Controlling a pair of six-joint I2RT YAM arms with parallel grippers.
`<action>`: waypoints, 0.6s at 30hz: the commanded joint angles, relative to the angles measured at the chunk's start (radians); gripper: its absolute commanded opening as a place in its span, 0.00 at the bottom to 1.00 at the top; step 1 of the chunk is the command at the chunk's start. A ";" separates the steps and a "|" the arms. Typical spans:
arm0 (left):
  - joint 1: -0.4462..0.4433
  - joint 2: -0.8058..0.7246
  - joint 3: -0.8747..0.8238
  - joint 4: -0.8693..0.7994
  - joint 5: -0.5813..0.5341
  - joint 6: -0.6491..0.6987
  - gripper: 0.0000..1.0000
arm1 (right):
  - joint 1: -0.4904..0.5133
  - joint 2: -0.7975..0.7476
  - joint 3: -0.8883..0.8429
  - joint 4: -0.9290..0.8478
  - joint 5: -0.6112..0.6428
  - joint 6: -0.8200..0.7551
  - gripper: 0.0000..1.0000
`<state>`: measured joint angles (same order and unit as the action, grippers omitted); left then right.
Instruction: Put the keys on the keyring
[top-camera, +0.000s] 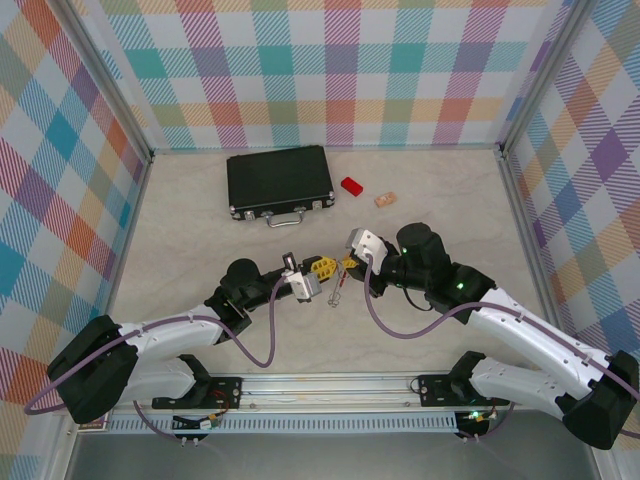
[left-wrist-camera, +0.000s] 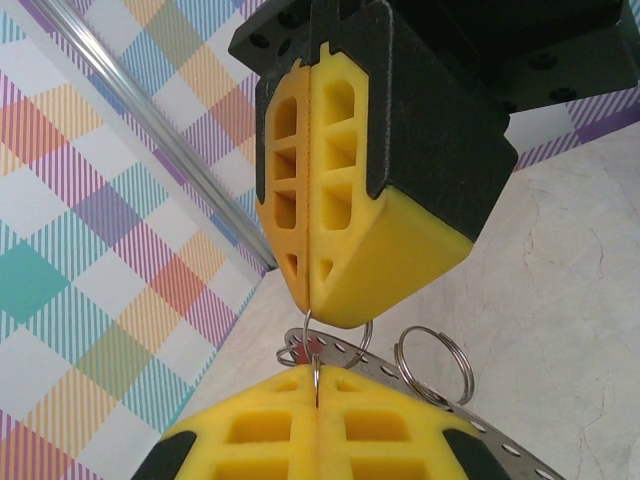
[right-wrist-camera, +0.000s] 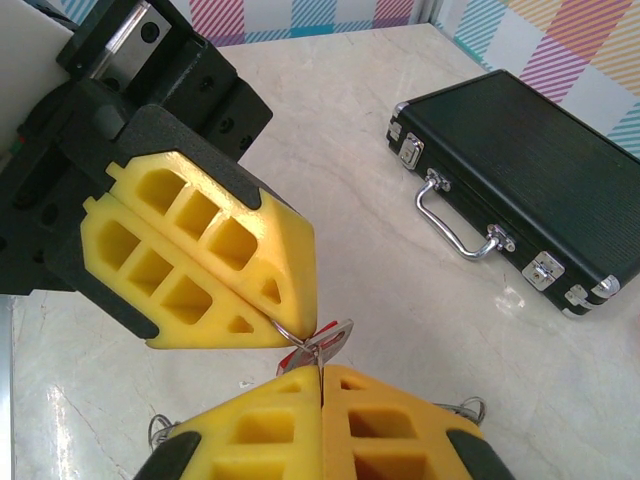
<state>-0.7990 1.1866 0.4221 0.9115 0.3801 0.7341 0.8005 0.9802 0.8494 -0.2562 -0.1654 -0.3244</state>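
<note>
Your left jaws, right jaws meet tip to tip above counter (top-camera: 200, 230), both clamped shut on keyring (left-wrist-camera: 500, 440) wire; hoop partly hidden behind jaws. Red-headed key (right-wrist-camera: 335, 335) between tips, mostly hidden.

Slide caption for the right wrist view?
Right gripper and left gripper, shut, pinch a small ring by a red-headed key; black case behind.

We see the keyring (left-wrist-camera: 487, 428) only in part, as the right gripper, itself cut by the bottom edge, covers most of it. From above, the keys (top-camera: 338, 288) are too small to tell apart. The case (right-wrist-camera: 530, 190) runs off the right edge.
</note>
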 joint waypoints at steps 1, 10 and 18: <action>-0.015 -0.025 0.009 0.026 0.012 0.013 0.00 | 0.002 0.000 0.027 0.010 -0.031 0.013 0.00; -0.014 -0.019 0.014 0.013 0.014 0.013 0.00 | 0.003 0.002 0.030 0.008 -0.048 0.012 0.00; -0.015 -0.017 0.016 0.012 0.012 0.011 0.00 | 0.002 -0.002 0.030 0.008 -0.077 0.012 0.00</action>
<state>-0.7990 1.1824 0.4221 0.9112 0.3809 0.7341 0.7994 0.9810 0.8494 -0.2562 -0.1776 -0.3248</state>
